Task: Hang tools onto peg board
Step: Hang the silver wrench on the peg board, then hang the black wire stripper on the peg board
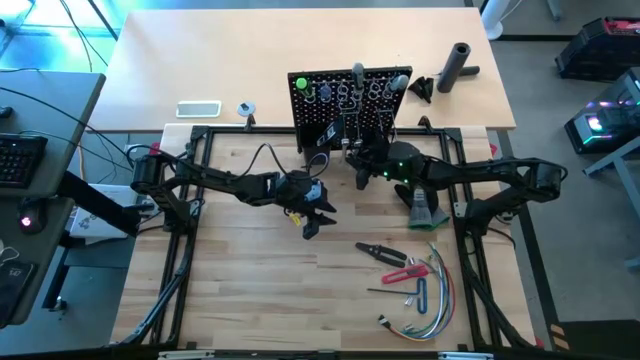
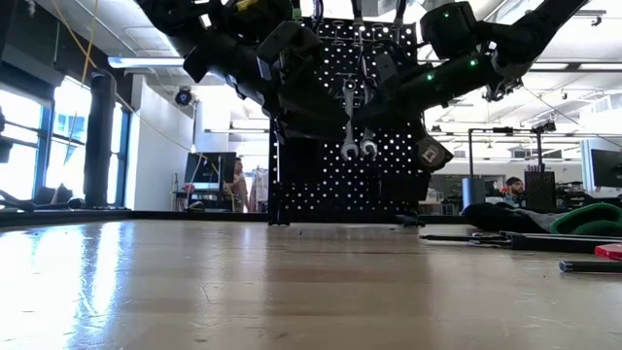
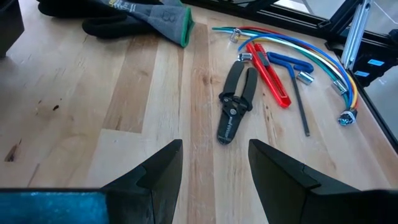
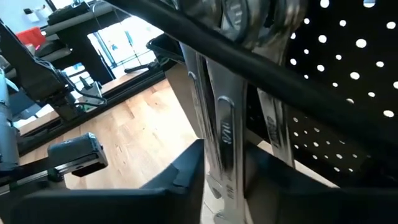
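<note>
The peg board [image 1: 348,105] at the table's far edge already carries two silver wrenches [image 2: 358,122]. The right tool [image 1: 356,158], fingers spread around one wrench, hovers there. Left tool [image 1: 318,218] spread, empty; black pliers [image 3: 237,101] and red-handled tool [image 3: 268,73] remain.

We see the peg board [image 1: 350,105] standing upright at the far middle of the tabletop [image 1: 250,290], with wrenches [image 2: 358,122] hanging on its front face. The right end effector [image 1: 357,157] sits just before the board, around one hanging wrench [image 4: 222,130]. The left end effector [image 1: 318,218] hangs over the tabletop's middle, nearer us and to the board's left. The pliers [image 1: 382,252] lie to its right, with the hex key [image 1: 392,292] and wires [image 1: 425,312] nearer still, and a glove [image 1: 426,210] behind them.
</note>
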{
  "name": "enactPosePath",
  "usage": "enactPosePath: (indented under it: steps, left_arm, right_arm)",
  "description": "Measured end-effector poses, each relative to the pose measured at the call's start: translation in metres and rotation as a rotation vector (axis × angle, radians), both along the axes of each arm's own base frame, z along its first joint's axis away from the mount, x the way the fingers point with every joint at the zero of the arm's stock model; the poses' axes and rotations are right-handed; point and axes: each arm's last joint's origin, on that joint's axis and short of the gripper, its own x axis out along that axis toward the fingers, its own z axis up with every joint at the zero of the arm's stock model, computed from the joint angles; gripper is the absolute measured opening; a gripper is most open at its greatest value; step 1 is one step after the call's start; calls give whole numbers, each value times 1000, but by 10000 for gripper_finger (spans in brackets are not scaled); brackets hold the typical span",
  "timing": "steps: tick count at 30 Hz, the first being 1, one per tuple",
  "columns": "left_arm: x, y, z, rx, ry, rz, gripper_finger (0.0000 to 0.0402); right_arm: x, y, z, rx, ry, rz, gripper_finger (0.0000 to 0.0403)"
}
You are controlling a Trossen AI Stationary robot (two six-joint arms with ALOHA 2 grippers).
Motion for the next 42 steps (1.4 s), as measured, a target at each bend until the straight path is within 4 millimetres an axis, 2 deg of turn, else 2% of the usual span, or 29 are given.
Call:
enactPosePath:
  steps: [5, 9, 18, 24, 35, 42]
  left_arm:
    - [0, -2, -1, 0, 7, -5, 176]
    - [0, -5, -1, 0, 9, -13, 176]
    - [0, -5, -1, 5, 9, -17, 176]
    - [-1, -7, -3, 4, 33, -23, 176]
    - [-4, -24, -6, 39, 71, -94, 176]
    - [-4, -40, -7, 59, 68, -152, 176]
  right_arm:
    - [0, 1, 0, 4, 7, 1, 133]
    - [-4, 7, 4, 5, 23, 5, 148]
    - [-18, 26, 22, -31, 65, -3, 149]
    - [-28, 39, 25, -16, 126, 26, 149]
    - [-54, 63, 33, 36, 233, 76, 149]
    - [-74, 83, 30, 98, 347, 131, 149]
